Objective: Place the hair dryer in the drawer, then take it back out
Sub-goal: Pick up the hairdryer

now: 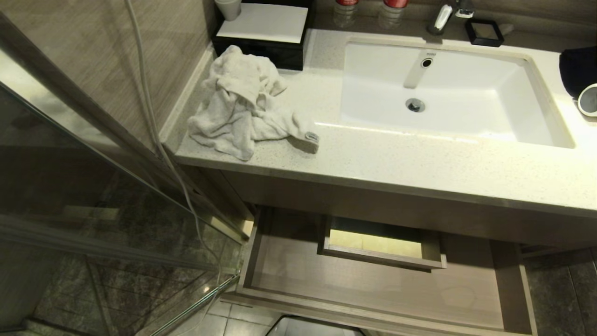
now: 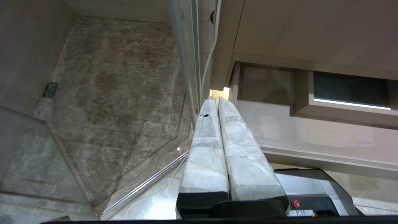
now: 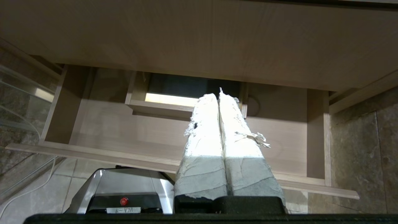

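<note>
Drawer under the counter is pulled out toward you, its bare wood-grain floor showing in all three views. The boxed cut-out sits at mid-back, just under the counter's front panel.

Hair dryer: you can't confirm it from these views. A white round-rimmed object sits on the counter at the far right, cut off by the frame edge, touching or just beside a dark object. Cannot tell whether that's it.

Left gripper: fingers pressed together, holding nothing, low by the drawer's left front corner, next to the glass shower door. Right gripper: fingers also together, nothing between them, low in front of the drawer and pointing at the cut-out. Tape on its fingers is frayed. Neither arm shows in your head view. The robot base is just in front of the drawer's front edge.

On the counter: a crumpled white towel at the left, near a black box with a white top. The sink sits to the right of the towel, with the faucet and a black square dish behind it.
</note>
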You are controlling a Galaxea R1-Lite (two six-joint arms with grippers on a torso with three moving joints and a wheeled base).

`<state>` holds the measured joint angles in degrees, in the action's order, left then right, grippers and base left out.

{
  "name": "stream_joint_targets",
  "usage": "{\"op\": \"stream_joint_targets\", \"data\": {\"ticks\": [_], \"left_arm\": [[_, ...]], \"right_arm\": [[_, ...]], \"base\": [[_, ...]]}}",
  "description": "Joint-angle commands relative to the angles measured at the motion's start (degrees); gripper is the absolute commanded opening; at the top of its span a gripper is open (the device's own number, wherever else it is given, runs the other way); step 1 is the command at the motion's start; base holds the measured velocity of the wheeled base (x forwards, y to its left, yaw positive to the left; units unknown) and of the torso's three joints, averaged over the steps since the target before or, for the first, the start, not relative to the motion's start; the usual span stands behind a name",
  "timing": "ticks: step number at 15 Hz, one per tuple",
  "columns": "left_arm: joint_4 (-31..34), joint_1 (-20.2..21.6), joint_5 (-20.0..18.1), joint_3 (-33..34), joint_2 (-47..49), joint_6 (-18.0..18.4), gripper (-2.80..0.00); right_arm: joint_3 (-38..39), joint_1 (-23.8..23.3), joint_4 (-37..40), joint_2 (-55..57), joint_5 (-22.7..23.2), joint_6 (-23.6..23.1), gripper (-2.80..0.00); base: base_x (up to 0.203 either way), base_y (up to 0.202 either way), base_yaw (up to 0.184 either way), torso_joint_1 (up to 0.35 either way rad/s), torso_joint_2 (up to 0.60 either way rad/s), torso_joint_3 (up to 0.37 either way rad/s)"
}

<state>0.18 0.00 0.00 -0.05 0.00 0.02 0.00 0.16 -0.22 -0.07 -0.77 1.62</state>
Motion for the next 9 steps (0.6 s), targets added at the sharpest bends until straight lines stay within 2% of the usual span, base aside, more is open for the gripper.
{"op": "stream_joint_targets", "data": {"ticks": [1, 9], "left_arm": [[-0.01, 0.0, 0.0, 0.05, 0.0, -0.02, -2.8], [-0.01, 0.0, 0.0, -0.03, 0.0, -0.02, -2.8]], "right_arm": [[0.0, 0.02, -0.04, 0.07, -0.02, -0.04, -2.8], [0.0, 0.02, -0.04, 0.07, -0.02, -0.04, -2.8]], "base": [[0.0, 0.0, 0.0, 0.0, 0.0, 0.0], [0.0, 0.0, 0.0, 0.012, -0.02, -0.01]]}}
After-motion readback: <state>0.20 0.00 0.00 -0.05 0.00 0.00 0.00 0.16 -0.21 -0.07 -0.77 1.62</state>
